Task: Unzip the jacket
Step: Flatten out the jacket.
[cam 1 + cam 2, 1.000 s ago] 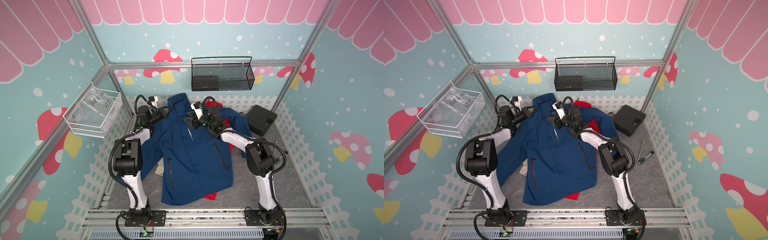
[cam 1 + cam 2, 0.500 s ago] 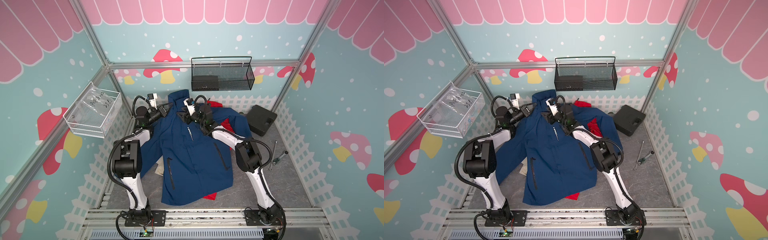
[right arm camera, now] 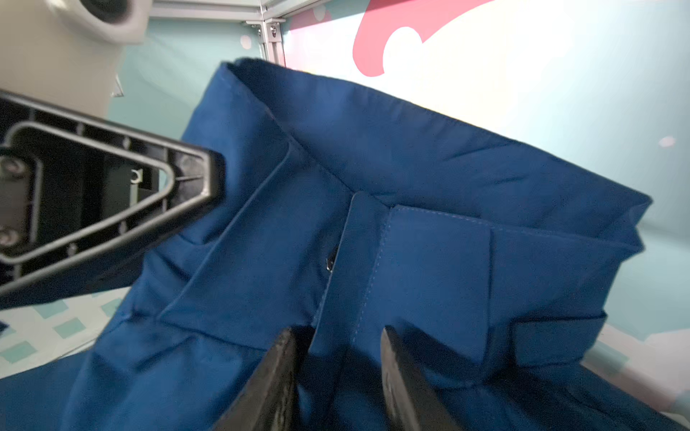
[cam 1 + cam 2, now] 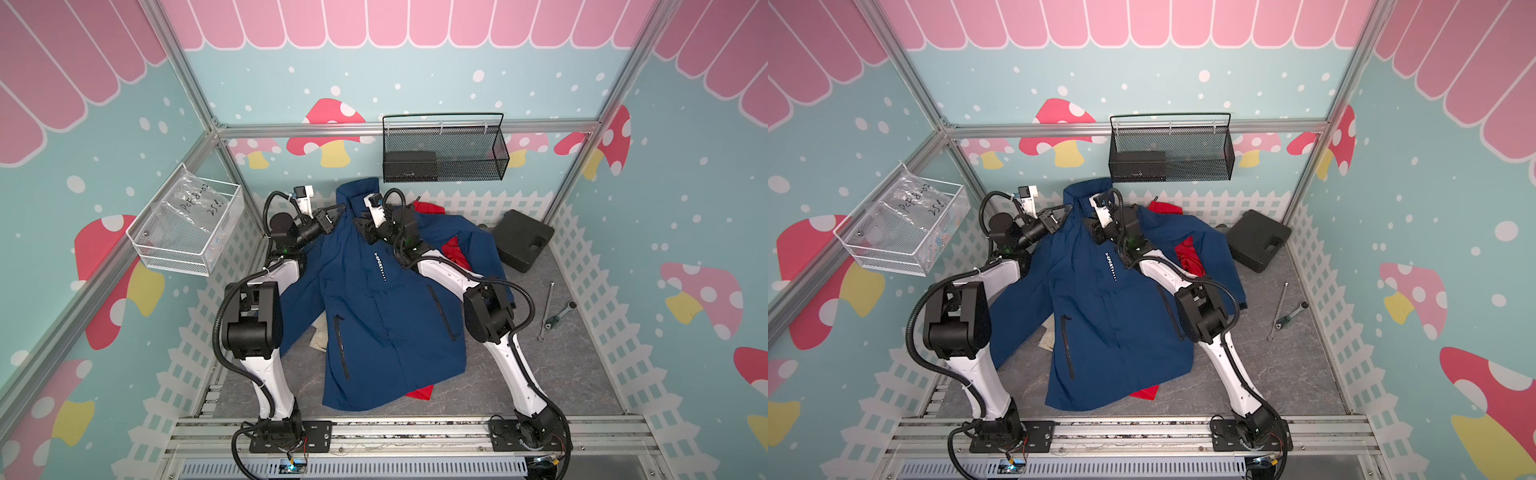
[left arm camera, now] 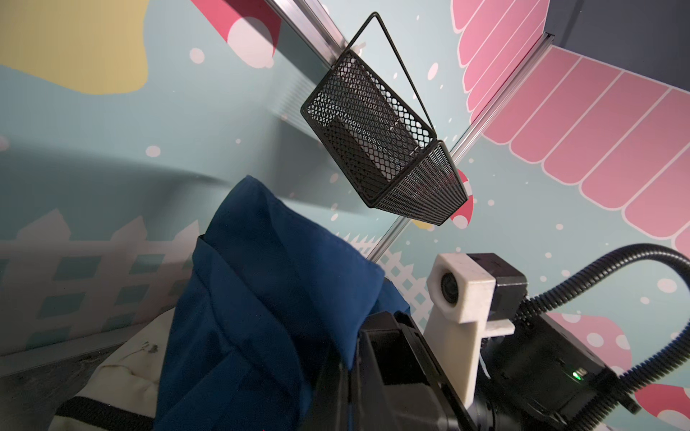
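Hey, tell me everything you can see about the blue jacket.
The jacket is navy, smooth woven-looking fabric with white chest lettering and two dark pocket zips. It lies front up and closed on the grey table, sleeves spread, collar raised toward the back wall. The left gripper is shut on the collar's side; the right gripper's jaws straddle the front flap below it. Underneath, red fabric shows.

Your navy blue cloth jacket (image 4: 374,316) looks matt and smoothly woven, seams neatly stitched at the collar (image 3: 410,123). The black wire-mesh basket (image 4: 469,166) reads as painted metal, the black rectangular case (image 4: 523,241) as matt moulded plastic, the grey floor (image 4: 582,374) as smooth, faintly marbled sheet.
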`<state>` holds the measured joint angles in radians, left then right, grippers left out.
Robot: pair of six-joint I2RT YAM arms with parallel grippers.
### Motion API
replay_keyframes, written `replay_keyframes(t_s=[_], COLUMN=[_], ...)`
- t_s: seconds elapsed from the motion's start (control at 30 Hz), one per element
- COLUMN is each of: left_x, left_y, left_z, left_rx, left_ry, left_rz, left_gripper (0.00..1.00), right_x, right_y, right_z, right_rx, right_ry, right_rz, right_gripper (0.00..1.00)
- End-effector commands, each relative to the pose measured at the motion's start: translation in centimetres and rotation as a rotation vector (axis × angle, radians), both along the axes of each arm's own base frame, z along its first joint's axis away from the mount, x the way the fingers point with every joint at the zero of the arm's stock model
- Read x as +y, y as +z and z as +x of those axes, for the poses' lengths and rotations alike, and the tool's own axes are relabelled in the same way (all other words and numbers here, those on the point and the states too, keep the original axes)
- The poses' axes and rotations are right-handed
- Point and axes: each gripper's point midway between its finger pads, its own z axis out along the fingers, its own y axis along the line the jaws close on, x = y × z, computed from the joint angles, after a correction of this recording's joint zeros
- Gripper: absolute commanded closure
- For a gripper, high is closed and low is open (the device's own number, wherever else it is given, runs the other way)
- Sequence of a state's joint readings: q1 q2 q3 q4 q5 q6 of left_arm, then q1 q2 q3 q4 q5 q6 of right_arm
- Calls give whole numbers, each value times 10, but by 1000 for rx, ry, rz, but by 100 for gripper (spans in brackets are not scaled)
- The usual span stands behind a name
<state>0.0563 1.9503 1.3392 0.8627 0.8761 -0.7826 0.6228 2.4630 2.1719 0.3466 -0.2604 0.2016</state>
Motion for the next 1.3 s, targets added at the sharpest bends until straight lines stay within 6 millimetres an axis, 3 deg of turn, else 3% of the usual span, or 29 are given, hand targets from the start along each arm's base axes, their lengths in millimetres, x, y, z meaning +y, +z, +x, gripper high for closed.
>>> replay_keyframes(t_s=[0.0, 0.2, 0.4, 0.53, 0.67, 0.73, 0.9, 0.97, 1.17, 1.27], left_x=[-4, -4, -7, -7, -4, 1, 18, 25, 29, 15], left_y=[31, 30, 31, 32, 27, 19, 4, 5, 19, 24], left_z=[-15, -15, -16, -16, -14, -11, -14, -19, -28, -37], left_rx=[-96, -93, -96, -95, -77, -49, 16, 23, -57, -125], left_ry=[-21, -23, -33, -33, -8, 29, 154, 186, 159, 40], left_rz=[-4, -5, -10, -13, 3, 37, 199, 275, 546, 594], left_gripper=[100, 100, 100, 100, 100, 91, 50, 41, 35, 35], right_x=[-1, -5, 5, 6, 1, -2, -14, -20, -37, -44], right_y=[-8, 2, 10, 14, 25, 35, 62, 68, 73, 72], right_z=[7, 9, 4, 2, -1, -5, -27, -38, -65, -76], right_rx=[14, 5, -19, -26, -58, -88, -193, -243, -315, -338], right_ry=[-46, -68, -4, 6, -4, -6, 37, 51, 123, 166], right_rz=[-13, 5, 26, 29, 15, 13, 44, 59, 75, 67], right_gripper=[69, 80, 85, 100, 100, 100, 100, 100, 100, 100])
